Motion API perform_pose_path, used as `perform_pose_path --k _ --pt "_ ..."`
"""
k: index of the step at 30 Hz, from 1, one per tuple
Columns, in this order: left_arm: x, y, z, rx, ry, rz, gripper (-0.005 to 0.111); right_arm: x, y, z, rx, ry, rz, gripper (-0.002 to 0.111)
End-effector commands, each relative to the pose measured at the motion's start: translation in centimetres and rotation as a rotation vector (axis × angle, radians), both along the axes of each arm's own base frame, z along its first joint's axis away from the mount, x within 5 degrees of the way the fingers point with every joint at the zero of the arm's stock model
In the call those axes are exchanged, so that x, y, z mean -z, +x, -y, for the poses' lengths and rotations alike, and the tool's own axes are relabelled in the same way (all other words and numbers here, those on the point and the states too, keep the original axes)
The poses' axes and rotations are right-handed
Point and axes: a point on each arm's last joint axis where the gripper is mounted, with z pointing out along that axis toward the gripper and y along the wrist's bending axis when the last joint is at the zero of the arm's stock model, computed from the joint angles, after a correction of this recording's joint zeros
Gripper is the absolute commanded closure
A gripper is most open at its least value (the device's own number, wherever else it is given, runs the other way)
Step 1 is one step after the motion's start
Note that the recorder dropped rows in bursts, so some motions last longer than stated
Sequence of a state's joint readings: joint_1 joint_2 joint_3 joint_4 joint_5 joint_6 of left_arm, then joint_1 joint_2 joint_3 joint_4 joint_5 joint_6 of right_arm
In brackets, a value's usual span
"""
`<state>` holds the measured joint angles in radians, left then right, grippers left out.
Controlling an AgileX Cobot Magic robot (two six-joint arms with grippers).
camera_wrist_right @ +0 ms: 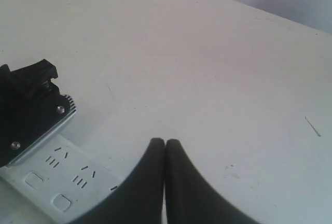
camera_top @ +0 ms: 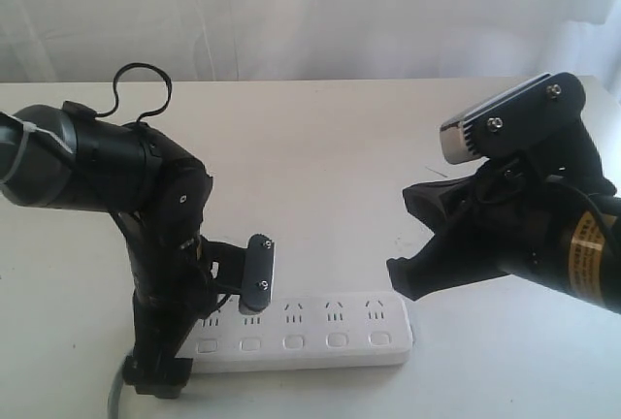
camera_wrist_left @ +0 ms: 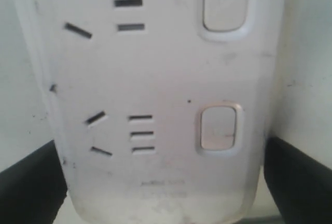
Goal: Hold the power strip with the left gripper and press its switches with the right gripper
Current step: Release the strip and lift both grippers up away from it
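Nearest the exterior camera, the power strip (camera_top: 320, 332) lies flat along the front of the white table (camera_top: 320, 167), long side across the view, socket faces up. Its five switches (camera_top: 294, 342) run in a row along the near edge, one under each socket group. A grey cord (camera_top: 116, 395) leaves the strip's left end and drops out of view. At that same left end the left gripper (camera_top: 206, 327) straddles the strip across its width. One finger is at the near edge and one at the far edge. In the left wrist view its black fingers (camera_wrist_left: 298, 180) flank both long edges of the white bar, open and not clamped on it, with two buttons and two socket groups between them. Behind the fingers the dark arm rises to the left, with a white zip tie (camera_top: 34, 133) and a black cable loop (camera_top: 141, 80) above it. Farther back and to the right, the right gripper (camera_wrist_right: 165, 146) is raised beyond the strip's right end, apart from it and touching no switch. In the right wrist view its two black fingers are pressed together with nothing between them, their tips over bare tabletop and the strip off to one side. An orange-yellow label (camera_top: 587, 249) shows on its thick wrist. A pale curtain (camera_top: 310, 12) closes the scene behind the table.
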<state>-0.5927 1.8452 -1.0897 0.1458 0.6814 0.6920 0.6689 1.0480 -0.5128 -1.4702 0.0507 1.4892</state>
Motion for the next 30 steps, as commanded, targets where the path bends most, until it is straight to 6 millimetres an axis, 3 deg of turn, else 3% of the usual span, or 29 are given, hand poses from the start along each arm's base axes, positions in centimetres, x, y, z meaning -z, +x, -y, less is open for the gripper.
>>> perform_pose_path --k 1,9,12,17,21,30 --pt "-3.0 0.1 0.1 -0.04 -0.009 0.02 0.007 0.0 0.0 0.2 0.004 -0.017 0.014 0.108" --pt "-10.1 -0.9 1.2 -0.093 -0.187 0.182 0.017 0.1 0.0 0.3 0.015 -0.023 0.015 0.108" --pt "-12.1 -1.8 1.7 -0.107 -0.258 0.229 0.027 0.1 0.0 0.4 0.023 -0.023 0.014 0.108" --pt "-14.5 -2.6 1.4 -0.166 -0.34 0.295 0.065 0.1 0.0 0.4 0.022 -0.021 0.011 0.108" --pt "-16.6 -3.2 0.9 -0.209 -0.423 0.369 0.106 0.1 0.0 0.4 0.022 -0.021 0.011 0.108" --pt "-21.8 -4.4 0.4 -0.332 -0.755 0.55 0.106 0.1 0.0 0.4 0.025 -0.021 0.011 0.108"
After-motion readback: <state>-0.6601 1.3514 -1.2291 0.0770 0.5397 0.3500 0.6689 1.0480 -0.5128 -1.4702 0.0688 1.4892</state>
